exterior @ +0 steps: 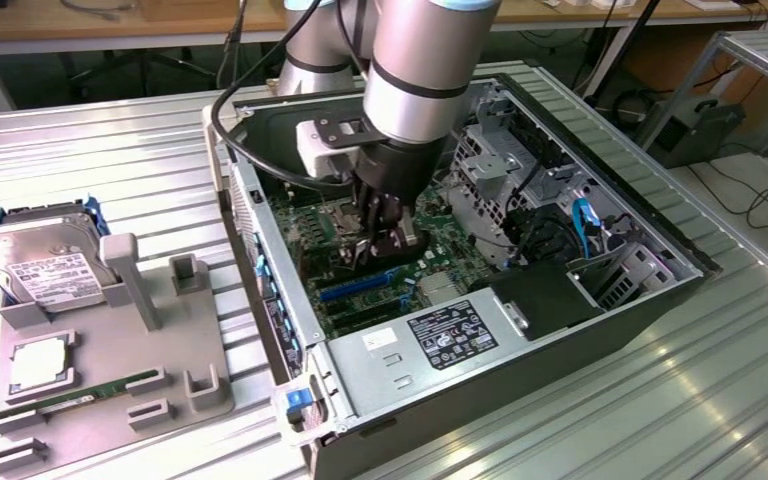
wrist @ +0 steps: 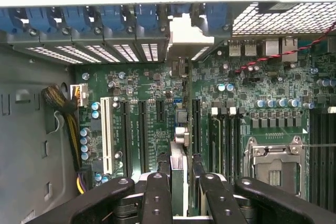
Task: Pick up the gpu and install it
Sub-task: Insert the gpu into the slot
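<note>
In the exterior view, the black gripper (exterior: 381, 238) is reaching down inside the open black computer case (exterior: 651, 300), hovering over the green motherboard (exterior: 357, 290). In the wrist view, the gripper (wrist: 178, 192) is clenching what seems to be the thin black gpu card (wrist: 179, 156) edge-on, standing upright over the motherboard's black expansion slots (wrist: 142, 129).

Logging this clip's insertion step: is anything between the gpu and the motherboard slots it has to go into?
Nothing visible. The hand grips the gpu edge-on, directly over the motherboard, with its bracket end towards the rear slot covers. The expansion slots alongside are bare, with no cable across them.
</note>
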`<state>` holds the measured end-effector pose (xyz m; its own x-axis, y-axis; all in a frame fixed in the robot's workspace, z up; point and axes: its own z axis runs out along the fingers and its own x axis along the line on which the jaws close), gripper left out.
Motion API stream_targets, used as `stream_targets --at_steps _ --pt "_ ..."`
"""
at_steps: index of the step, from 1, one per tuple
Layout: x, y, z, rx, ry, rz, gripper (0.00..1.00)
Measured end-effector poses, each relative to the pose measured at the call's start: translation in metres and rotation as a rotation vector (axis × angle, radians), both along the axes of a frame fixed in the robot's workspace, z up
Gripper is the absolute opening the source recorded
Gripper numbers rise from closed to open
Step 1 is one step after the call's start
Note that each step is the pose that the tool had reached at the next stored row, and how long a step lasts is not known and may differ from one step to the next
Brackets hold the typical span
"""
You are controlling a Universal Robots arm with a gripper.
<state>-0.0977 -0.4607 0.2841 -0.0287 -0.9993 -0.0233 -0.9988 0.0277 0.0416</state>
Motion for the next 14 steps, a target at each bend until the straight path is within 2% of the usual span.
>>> stream_targets --at_steps 14 --pt "-0.0067 -0.0006 -0.0092 0.0001 0.0000 0.000 0.26"
